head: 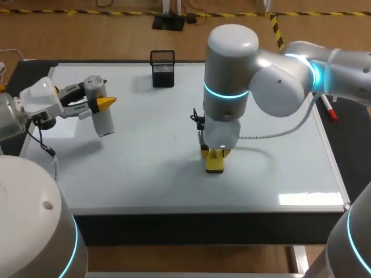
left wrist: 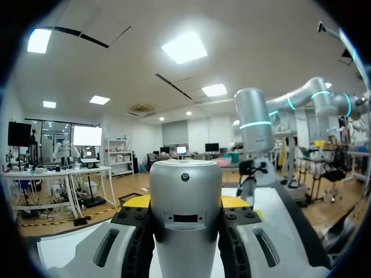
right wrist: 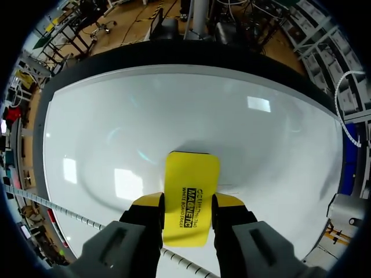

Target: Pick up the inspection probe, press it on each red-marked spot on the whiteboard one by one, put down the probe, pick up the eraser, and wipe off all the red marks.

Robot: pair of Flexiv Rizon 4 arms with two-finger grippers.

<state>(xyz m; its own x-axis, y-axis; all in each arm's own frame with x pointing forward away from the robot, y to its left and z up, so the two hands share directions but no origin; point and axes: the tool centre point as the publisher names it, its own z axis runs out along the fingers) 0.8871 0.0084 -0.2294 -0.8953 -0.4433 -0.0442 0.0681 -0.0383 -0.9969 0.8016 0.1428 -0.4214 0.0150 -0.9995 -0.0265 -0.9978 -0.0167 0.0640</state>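
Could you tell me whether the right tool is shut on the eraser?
Shut: the right tool has both yellow fingers touching the eraser, one on each side.

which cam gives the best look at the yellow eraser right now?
Right wrist view: the flat yellow rectangular eraser lies full-face on the white whiteboard, clamped between the right gripper's fingers. Head view shows only its end poking from under the right arm. Left wrist view shows only a small bit of it.

A small black wire-mesh holder [head: 162,69] stands upright in the upper middle of the head view. At the right of the frame, a slim white marker pen with a red end [head: 328,108] lies slanted on the dark tabletop [head: 348,156].
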